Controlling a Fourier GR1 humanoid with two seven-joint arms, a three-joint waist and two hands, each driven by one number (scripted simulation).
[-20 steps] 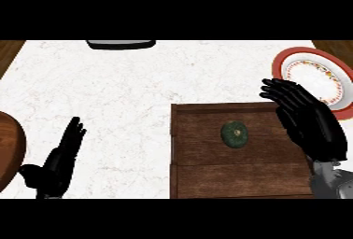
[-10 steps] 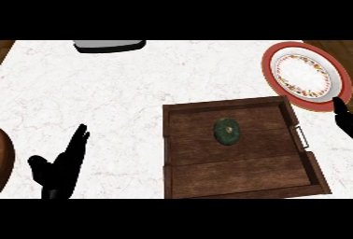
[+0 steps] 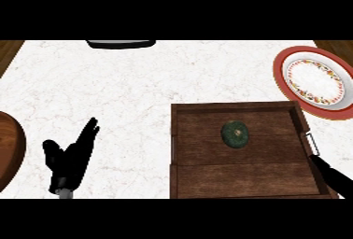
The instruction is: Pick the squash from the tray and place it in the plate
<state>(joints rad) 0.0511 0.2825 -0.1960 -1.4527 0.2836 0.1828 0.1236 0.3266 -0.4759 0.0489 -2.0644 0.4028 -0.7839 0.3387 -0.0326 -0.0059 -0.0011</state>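
Observation:
A dark green, round squash (image 3: 236,134) lies in the upper middle of the brown wooden tray (image 3: 207,173). The plate (image 3: 317,80), white with a red rim and a patterned ring, sits on the counter beyond the tray's right far corner. My left hand (image 3: 69,158) rests open at the lower left, fingers up, well left of the tray. Only a thin black sliver of my right hand (image 3: 332,176) shows at the tray's right near corner, away from the squash.
A dark object (image 3: 119,44) sits at the counter's far edge. A round brown wooden thing (image 3: 8,149) juts in at the left edge, close to my left hand. White marble counter (image 3: 124,93) spreads between them. The tray has a metal handle (image 3: 312,143) on its right side.
My right hand has drawn back from above the tray's right side to the lower right corner, uncovering tray and plate. The left hand has barely moved. The squash stays put.

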